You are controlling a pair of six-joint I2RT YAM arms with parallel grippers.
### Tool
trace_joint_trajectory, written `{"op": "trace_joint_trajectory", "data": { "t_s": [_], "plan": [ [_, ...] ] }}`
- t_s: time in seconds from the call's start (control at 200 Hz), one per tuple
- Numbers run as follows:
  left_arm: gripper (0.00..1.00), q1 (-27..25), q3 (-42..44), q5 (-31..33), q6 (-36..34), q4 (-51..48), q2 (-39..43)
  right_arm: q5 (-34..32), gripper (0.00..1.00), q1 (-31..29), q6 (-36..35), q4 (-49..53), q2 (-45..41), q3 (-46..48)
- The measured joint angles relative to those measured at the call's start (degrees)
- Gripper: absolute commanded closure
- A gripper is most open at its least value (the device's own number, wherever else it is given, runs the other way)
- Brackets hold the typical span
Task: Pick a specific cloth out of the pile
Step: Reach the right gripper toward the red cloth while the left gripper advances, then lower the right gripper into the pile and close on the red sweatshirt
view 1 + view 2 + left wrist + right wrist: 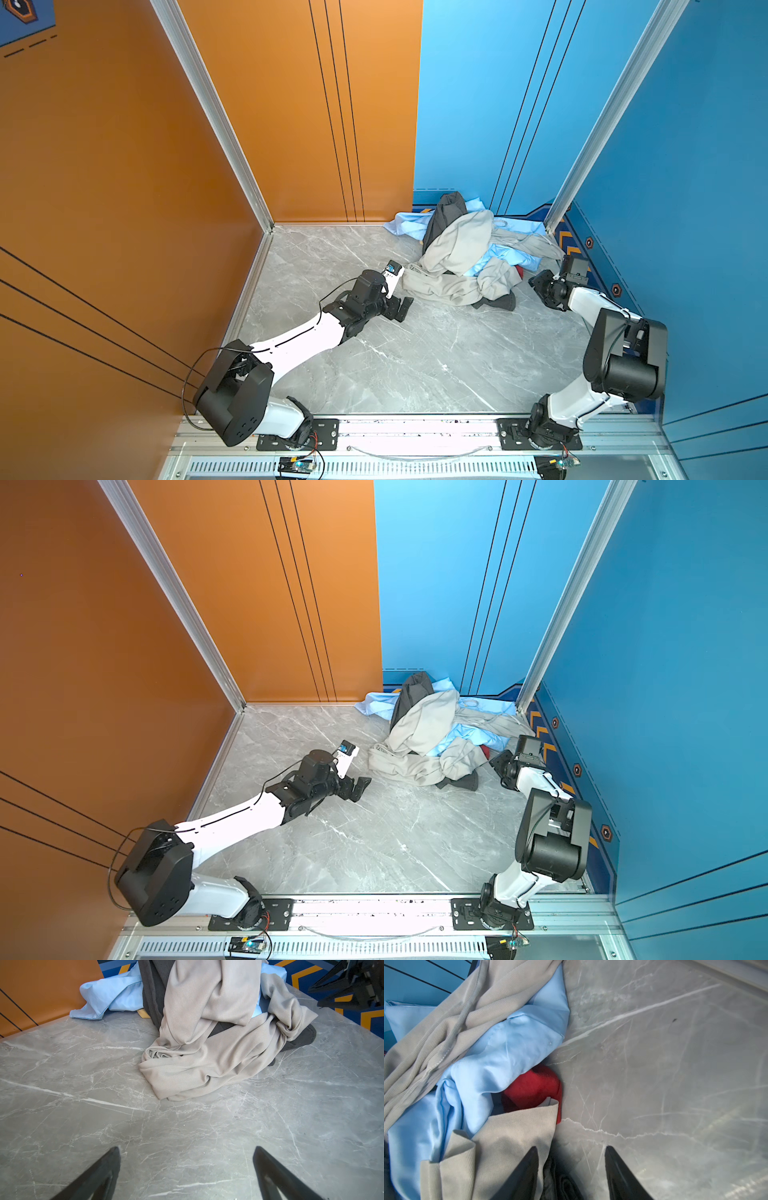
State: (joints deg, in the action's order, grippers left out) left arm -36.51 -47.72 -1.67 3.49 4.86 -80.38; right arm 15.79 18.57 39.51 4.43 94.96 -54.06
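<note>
Little of the cloth (pixel 533 1088) shows: a rounded bulge of dark red, matte and slightly fuzzy, deep crimson in its shaded folds. It lies at the edge of the pile (pixel 457 249) on the marble table (pixel 675 1064). A smooth light blue cloth (pixel 508 1047) drapes over its far side and a ribbed light grey garment (pixel 512 1130) covers its near side. It lies just ahead of the right gripper (pixel 571 1148), in front of the finger nearer the pile and not touching either tip. That gripper's jaws stand about half apart, with bare marble between the tips and a dark grey fold between the fingers further back. In both top views the red is only a sliver between this gripper and the heap. The left gripper (pixel 187 1148) is spread wide over bare marble, holding nothing; the pile lies ahead of it and the cloth beyond, hidden from its camera.
</note>
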Motion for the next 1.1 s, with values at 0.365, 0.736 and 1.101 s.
{"op": "trace_joint_trajectory", "data": {
  "t_s": [0.365, 0.736, 1.101],
  "plan": [
    [0.01, 0.02, -1.16, -3.52, 0.48, 0.26, -1.01, 7.08, 0.59, 1.53, -3.02, -7.45, 5.84, -1.70],
    [0.01, 0.07, -1.16, -4.83, 0.66, 0.52, -1.14, 11.30, 0.63, 2.29, -7.13, -10.91, 10.99, -5.68],
    [0.02, 0.07, -1.16, -6.64, 0.70, 1.31, -1.14, 13.81, 0.65, 2.34, -9.75, -10.88, 13.62, -7.72]
  ]
}}
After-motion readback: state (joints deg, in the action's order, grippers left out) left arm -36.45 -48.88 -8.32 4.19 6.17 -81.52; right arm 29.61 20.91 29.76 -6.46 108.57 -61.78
